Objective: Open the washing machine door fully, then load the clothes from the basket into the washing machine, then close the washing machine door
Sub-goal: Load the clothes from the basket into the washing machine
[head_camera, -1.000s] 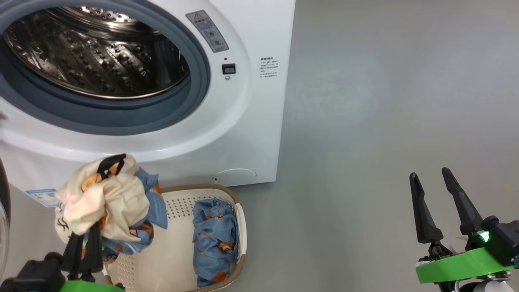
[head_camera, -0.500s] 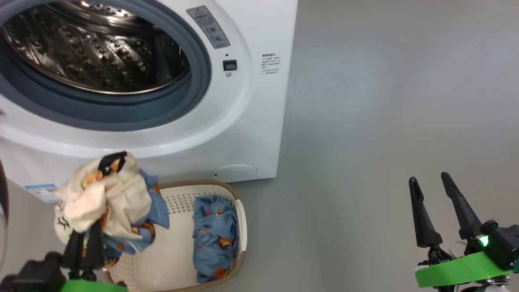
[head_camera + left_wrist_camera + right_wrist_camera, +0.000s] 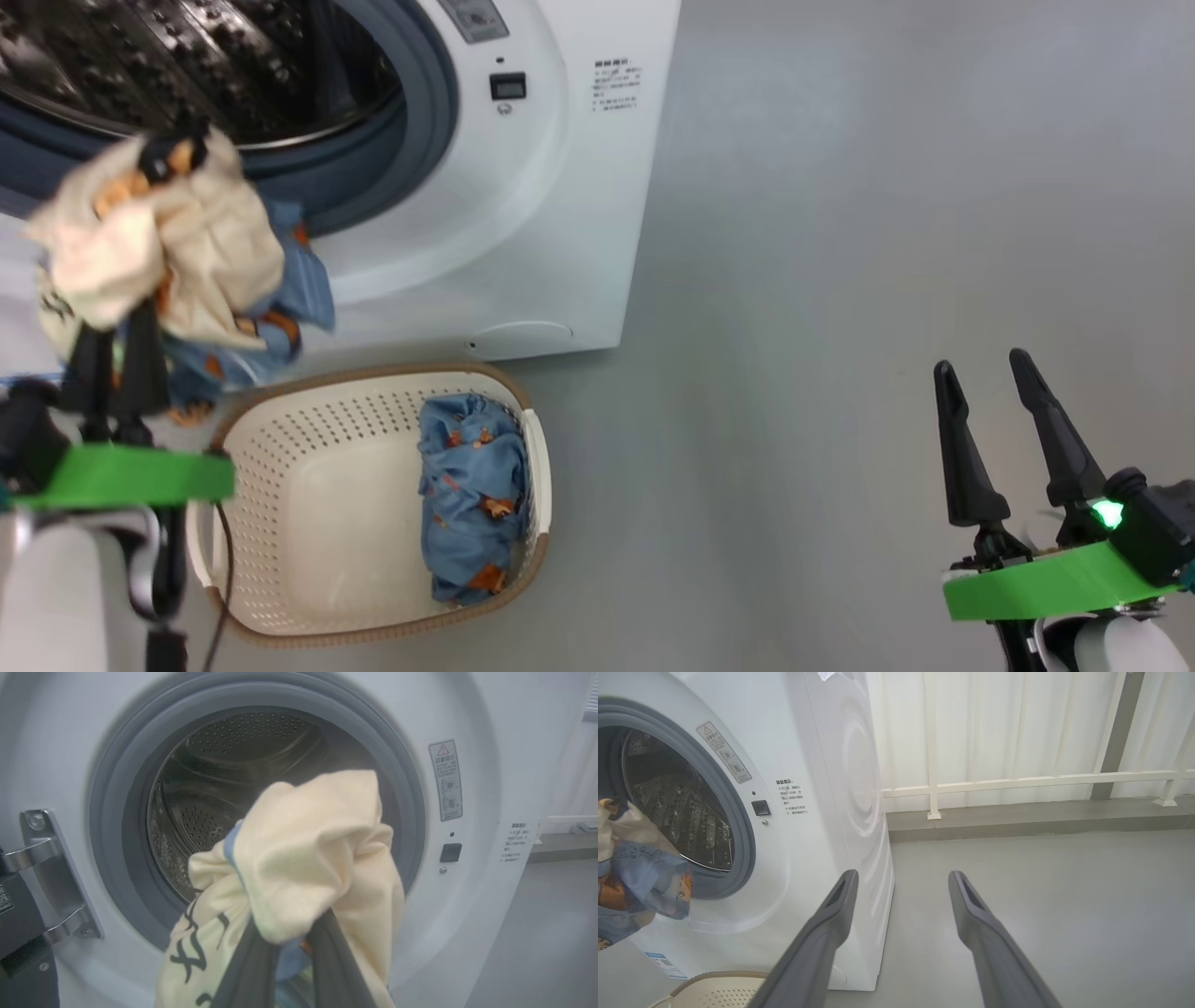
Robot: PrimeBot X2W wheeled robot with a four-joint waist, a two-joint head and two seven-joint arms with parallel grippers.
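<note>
Smooth grey floor (image 3: 840,233) meets a low grey ledge (image 3: 1017,821) below a white panelled wall (image 3: 1017,728) with cream rails (image 3: 1017,780).

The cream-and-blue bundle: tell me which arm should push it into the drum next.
Left. The left gripper is shut on the bundle, raised in front of the open drum. The right gripper is open and empty, off to the side over the floor.
</note>
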